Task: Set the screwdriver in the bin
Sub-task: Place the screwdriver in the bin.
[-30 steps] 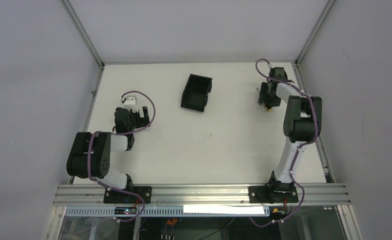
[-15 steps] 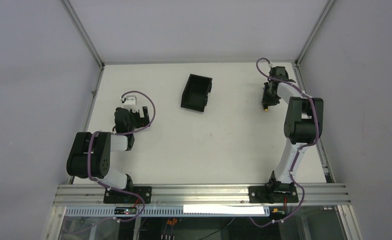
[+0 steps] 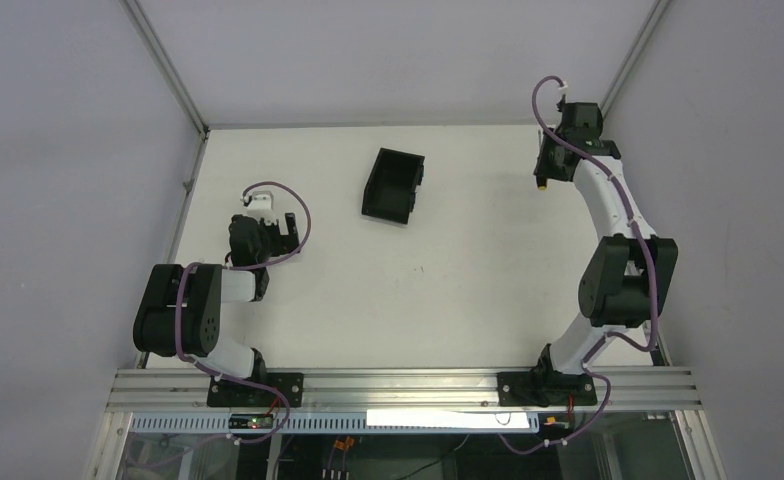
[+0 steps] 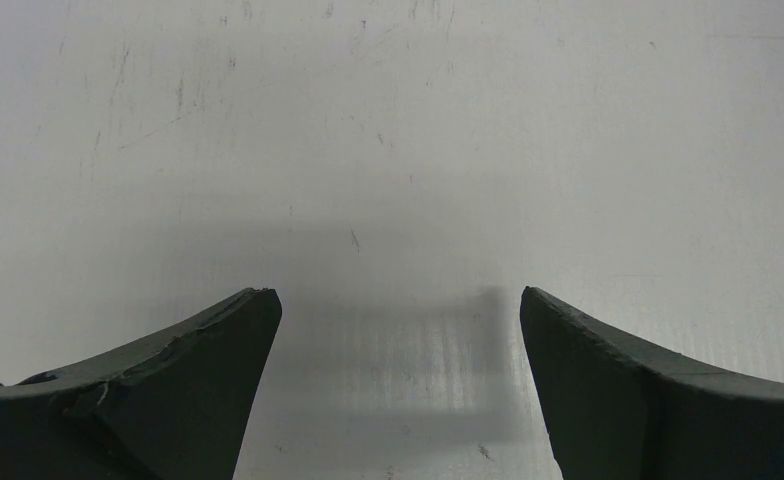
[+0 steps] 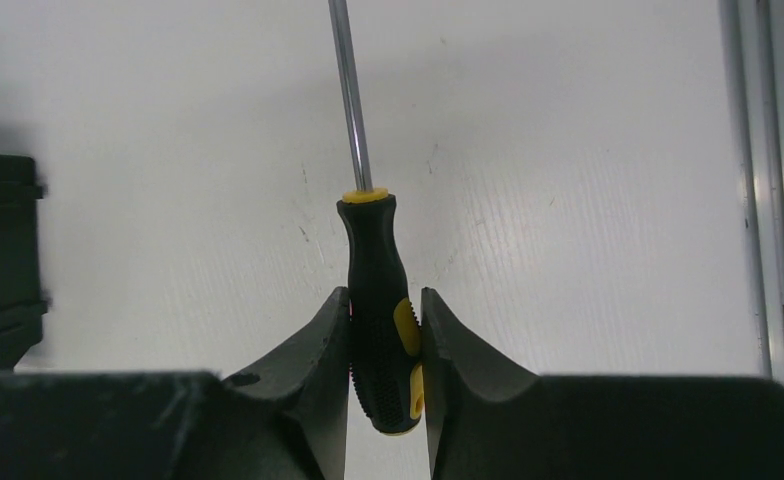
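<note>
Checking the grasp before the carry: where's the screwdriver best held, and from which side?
Hold the screwdriver by its thick textured handle, squeezed across its width from behind the butt end, as the right gripper does. The shaft looks too thin and smooth to clamp firmly.

White tabletop [image 3: 468, 290], faint scuffs and scratches throughout. Grey walls [image 3: 68, 150] on three sides. Metal posts [image 3: 168, 70] rising at far corners. Slotted aluminium rail [image 3: 398, 385] along near edge; metal track [image 5: 758, 200] along right edge.
</note>
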